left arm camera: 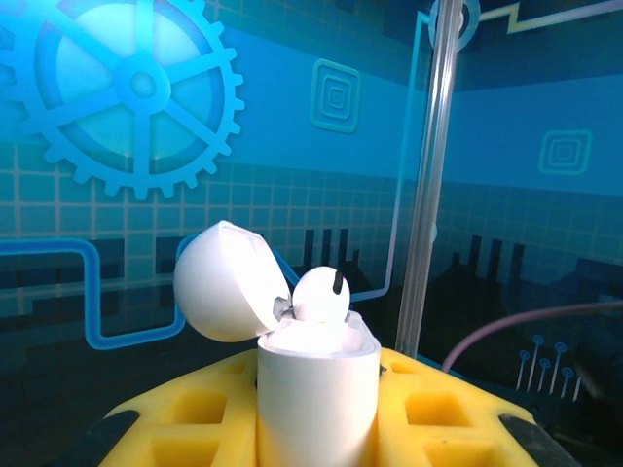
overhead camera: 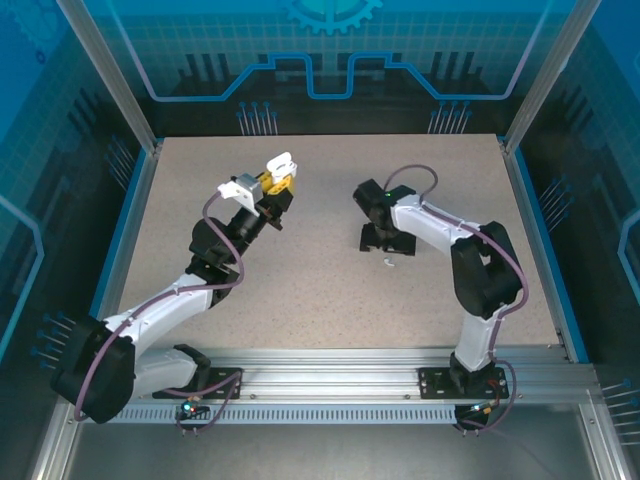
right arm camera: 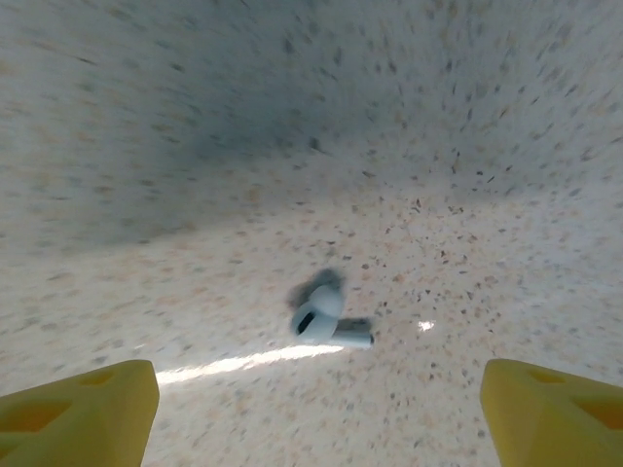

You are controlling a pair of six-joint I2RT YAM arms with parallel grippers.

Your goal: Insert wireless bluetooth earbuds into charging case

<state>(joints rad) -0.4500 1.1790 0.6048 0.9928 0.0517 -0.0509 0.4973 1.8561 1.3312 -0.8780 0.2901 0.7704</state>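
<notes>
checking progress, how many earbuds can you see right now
2: a seated earbud in the open case held by the left tool; a loose earbud on the table below the open right tool. Others may be hidden.

A white earbud [right arm camera: 326,316] lies on its side on the speckled table [right arm camera: 292,146], slightly blurred. The right gripper [right arm camera: 316,413] hangs over it. Its yellow fingertips [right arm camera: 83,409] are spread wide at the lower corners, clear of the earbud.

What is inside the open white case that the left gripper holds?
A white earbud sits in the case, head sticking out. The case wall hides its stem and any second slot.
</notes>
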